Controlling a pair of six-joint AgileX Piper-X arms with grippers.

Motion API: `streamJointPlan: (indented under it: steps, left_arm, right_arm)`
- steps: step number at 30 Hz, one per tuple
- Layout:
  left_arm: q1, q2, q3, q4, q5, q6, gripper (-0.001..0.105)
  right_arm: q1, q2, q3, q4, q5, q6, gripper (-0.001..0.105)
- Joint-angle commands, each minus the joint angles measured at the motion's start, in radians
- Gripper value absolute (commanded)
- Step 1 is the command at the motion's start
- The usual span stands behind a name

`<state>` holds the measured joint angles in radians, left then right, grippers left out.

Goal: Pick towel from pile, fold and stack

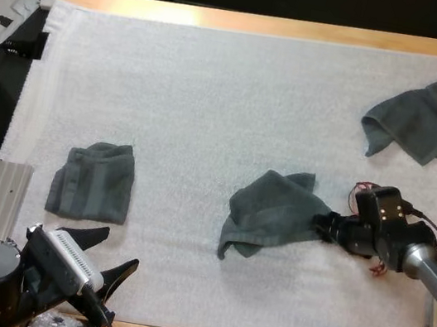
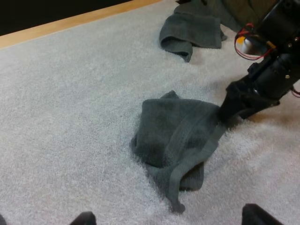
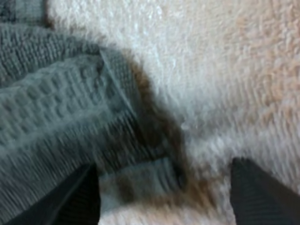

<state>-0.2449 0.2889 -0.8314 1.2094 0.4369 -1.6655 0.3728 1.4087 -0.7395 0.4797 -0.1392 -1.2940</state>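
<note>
Right gripper point(image 1: 327, 225) at the hem of the crumpled dark grey-green towel point(image 1: 269, 210), mid-way across the white terry-cloth mat point(image 1: 214, 87).

High view: the towel lies at the mat's middle, a folded dark grey-green towel point(image 1: 92, 182) on the mat's left side and a loose dark grey-green towel point(image 1: 419, 117) at its far right corner. The left gripper point(image 1: 116, 249) hovers at the mat's near edge, jaws wide and empty. Left wrist view: the right gripper meets the towel's corner on the mat. Right wrist view: jaws apart, straddling the hem, not yet pinching. Soft, light, floppy cloth; likely best pinched at that thick hemmed corner.
</note>
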Motion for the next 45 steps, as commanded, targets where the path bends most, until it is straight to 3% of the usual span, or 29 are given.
streamJointPlan:
  steps: [1, 9, 11, 14, 15, 21, 30, 37, 45]
  left_arm:
    - [-0.003, 0.0, -0.006, 0.002, 0.005, -0.006, 0.06]
    - [-0.002, 0.003, -0.007, 0.003, 0.01, -0.008, 0.06]
    - [-0.004, -0.002, -0.005, -0.004, 0.012, -0.005, 0.06]
    - [-0.002, 0.0, -0.007, 0.001, 0.013, -0.004, 0.06]
    - [-0.002, -0.001, -0.008, 0.003, 0.012, -0.005, 0.06]
    - [-0.006, 0.004, 0.001, 0.016, 0.018, 0.001, 0.06]
    - [-0.003, 0.097, 0.052, 0.007, 0.131, 0.007, 0.06]
    - [-0.017, 0.17, 0.062, 0.007, 0.13, 0.022, 0.06]
    - [-0.134, 0.322, 0.098, -0.061, 0.148, 0.011, 0.059]
  right_arm:
    - [-0.003, 0.038, -0.003, -0.031, -0.029, 0.018, 0.059]
    - [0.0, 0.067, -0.005, -0.051, -0.056, 0.035, 0.024]
    - [-0.001, 0.052, -0.009, -0.066, -0.036, 0.03, 0.028]
    - [0.0, 0.052, -0.013, -0.07, -0.054, 0.027, 0.004]
    - [0.0, 0.051, -0.013, -0.069, -0.058, 0.025, 0.0]
    - [0.001, -0.019, -0.013, 0.015, -0.041, -0.017, 0.0]
    - [0.001, -0.168, -0.014, 0.279, 0.054, -0.154, 0.0]
    - [-0.005, -0.181, -0.013, 0.309, 0.078, -0.152, 0.001]
    - [-0.006, -0.192, -0.013, 0.386, 0.099, -0.166, 0.001]
